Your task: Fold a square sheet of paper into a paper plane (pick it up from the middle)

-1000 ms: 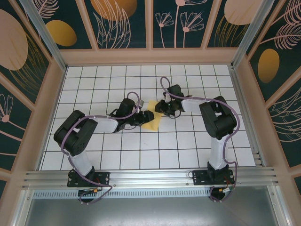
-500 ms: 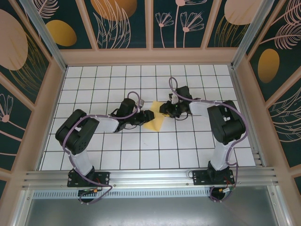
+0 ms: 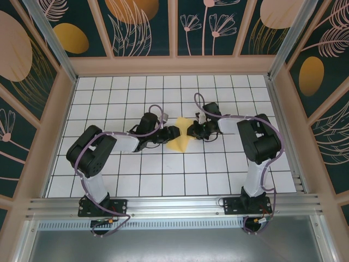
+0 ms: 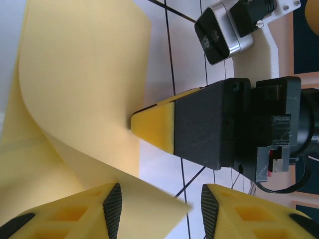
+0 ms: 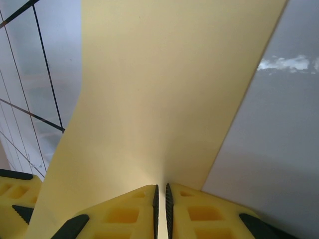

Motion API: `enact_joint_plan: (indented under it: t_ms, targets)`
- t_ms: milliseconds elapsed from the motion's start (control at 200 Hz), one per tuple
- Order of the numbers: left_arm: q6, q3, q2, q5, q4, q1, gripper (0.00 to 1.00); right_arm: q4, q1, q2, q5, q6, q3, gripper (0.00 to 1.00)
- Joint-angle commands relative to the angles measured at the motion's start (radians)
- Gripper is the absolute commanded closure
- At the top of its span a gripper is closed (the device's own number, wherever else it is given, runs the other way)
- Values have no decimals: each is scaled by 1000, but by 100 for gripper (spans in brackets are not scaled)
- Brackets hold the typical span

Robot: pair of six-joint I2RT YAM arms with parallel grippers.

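Observation:
The square sheet of paper (image 3: 181,141) is plain yellow and sits mid-table, bowed upward between the two grippers. My right gripper (image 3: 192,131) is nearly shut over its right side; in the right wrist view the sheet (image 5: 164,89) runs away from the nearly closed jaws of the right gripper (image 5: 160,196). My left gripper (image 3: 172,132) is at the sheet's left side and stands open. In the left wrist view a loose corner of the curled sheet (image 4: 75,74) lies between the spread pads of the left gripper (image 4: 160,214), resting against the left pad (image 4: 112,209). The right gripper's yellow fingertip (image 4: 152,127) touches the paper just ahead.
The white grid tabletop (image 3: 163,174) is ringed by peach-framed dark walls (image 3: 60,109) painted with orange ovals. An aluminium rail (image 3: 174,206) runs along the near edge by the arm bases. The right arm's wrist camera (image 4: 219,30) is close in front of the left gripper.
The left gripper has barely moved. The right gripper has come slightly nearer with its jaws still closing, and the flat sheet has bowed up between them.

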Motion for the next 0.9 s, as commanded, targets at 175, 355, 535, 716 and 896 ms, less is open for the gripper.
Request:
enact_joint_plan:
  t_ms: [175,355,535,716,896]
  targets:
    - [-18,58,56,21,34,-9,49,-17,7,-5,2,-18,2,80]
    - [-17,59,66,8,24,-9,53,33,-10,-91,-17,7,-32,75]
    - [-16,59,70,2,19,-9,59,111,-28,-184,-53,26,-119,73]
    - [-17,68,80,1,10,-8,66,123,-29,-199,-118,11,-139,70]
    - [-17,70,84,-3,8,-9,69,131,-27,-182,-175,6,-144,67]
